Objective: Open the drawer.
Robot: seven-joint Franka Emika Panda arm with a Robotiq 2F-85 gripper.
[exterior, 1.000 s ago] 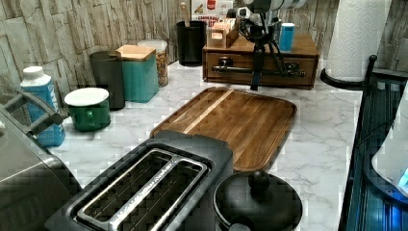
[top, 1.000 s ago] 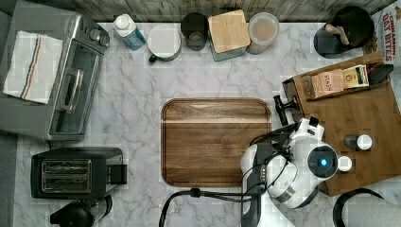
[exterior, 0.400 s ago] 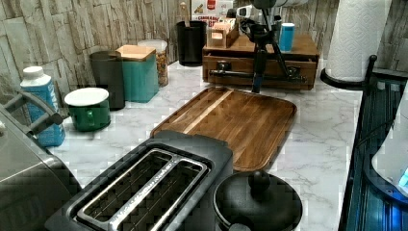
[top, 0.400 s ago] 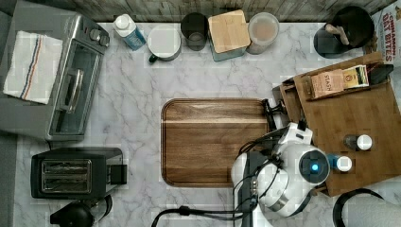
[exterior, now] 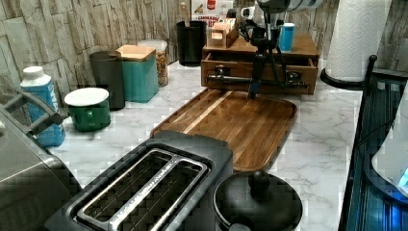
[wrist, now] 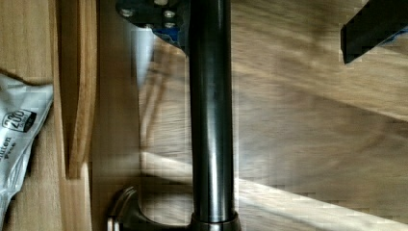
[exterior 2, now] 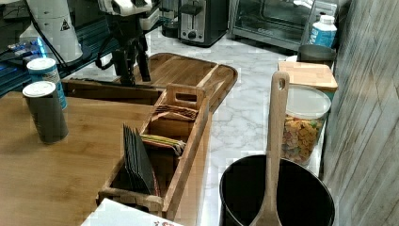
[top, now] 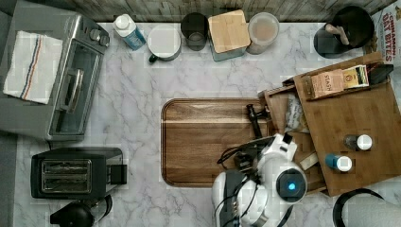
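**Drawer part-way out, fingers astride the bar handle**

Marble countertop runs across the top view, with the cutting board (top: 215,142) at centre. At about three o'clock from it sits the organizer box (top: 352,123), and the drawer (top: 288,118) juts from the box toward the board, far enough to bare a packet (top: 294,113) inside. The arm's gripper (top: 257,158) hangs at the drawer's front, at roughly three o'clock from the board's centre, placed there, I judge, so a pull toward the board draws the tray straight out.

From the left view, the drawer front (exterior: 260,79) stands a little proud of the box, its black handle (exterior: 226,78) low above the board's far edge. The gripper comes down from twelve o'clock onto that bar.

Across the right view, the gripper (exterior 2: 131,59) stands at the drawer's far edge (exterior 2: 113,89), beyond the tea caddy (exterior 2: 160,150).

Close up in the wrist view, the handle (wrist: 211,110) runs between the two fingers; one fingertip (wrist: 154,17) sits against it, the other (wrist: 373,24) is well apart. So the fingers are spread, hooking rather than clamping.
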